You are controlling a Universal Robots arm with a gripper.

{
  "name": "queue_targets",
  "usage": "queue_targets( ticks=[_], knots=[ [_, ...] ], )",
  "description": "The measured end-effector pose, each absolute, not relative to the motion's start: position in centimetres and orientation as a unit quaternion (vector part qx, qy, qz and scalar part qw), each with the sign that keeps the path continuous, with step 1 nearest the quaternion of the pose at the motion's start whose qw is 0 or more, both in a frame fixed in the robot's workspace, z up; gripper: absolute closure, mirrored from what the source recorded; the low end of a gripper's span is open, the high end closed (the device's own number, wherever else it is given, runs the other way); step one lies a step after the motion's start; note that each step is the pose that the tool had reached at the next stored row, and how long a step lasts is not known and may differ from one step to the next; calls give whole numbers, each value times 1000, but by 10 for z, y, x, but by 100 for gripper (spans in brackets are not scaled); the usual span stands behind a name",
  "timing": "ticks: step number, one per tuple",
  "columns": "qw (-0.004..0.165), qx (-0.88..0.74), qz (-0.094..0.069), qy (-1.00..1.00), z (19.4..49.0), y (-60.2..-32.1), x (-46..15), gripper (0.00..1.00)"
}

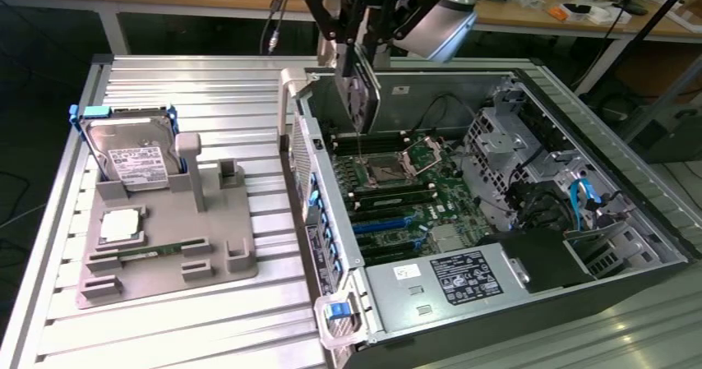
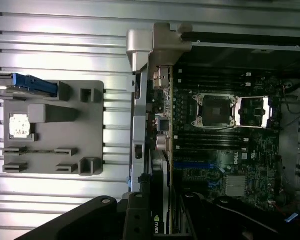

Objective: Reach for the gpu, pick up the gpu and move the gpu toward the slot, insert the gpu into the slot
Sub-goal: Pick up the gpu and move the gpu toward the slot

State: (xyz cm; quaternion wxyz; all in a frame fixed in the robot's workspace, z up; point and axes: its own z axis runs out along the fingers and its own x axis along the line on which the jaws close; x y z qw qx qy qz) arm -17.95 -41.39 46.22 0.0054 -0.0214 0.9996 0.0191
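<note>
Gpu (image 1: 360, 98) is hanging upright, edge-down, with the claw (image 1: 353, 42) pinching its top edge, jaws narrow on the card. By my judgement the carry toward the slot is under way. Below, the blue slot (image 1: 384, 221) is lying on the motherboard (image 1: 422, 180), well apart; seating is calling for squaring the card's edge over it.

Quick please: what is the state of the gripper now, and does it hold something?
Gripper: closed, holding the gpu over the computer case.
</note>
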Motion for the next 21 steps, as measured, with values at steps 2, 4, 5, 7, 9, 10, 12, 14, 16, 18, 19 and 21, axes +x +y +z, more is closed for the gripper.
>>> queue_targets(
  ticks=[2,4,5,7,9,10,12,14,16,18,19,21],
  knots=[
    [5,-21,19,1000,462,-414,-174,73],
    [5,-21,19,1000,462,-414,-170,73],
    [5,-21,19,1000,462,-414,-167,73],
    [5,-21,19,1000,462,-414,-162,73],
    [5,-21,19,1000,462,-414,-156,73],
    [5,-21,19,1000,462,-414,-152,73],
    [5,-21,19,1000,461,-414,-144,73],
    [5,-21,19,1000,461,-414,-139,73],
    [5,-21,19,1000,461,-414,-132,73],
    [5,-21,19,1000,461,-414,-126,73],
    [5,-21,19,1000,461,-414,-122,73],
    [6,-21,19,1000,460,-414,-110,73]
  ],
)
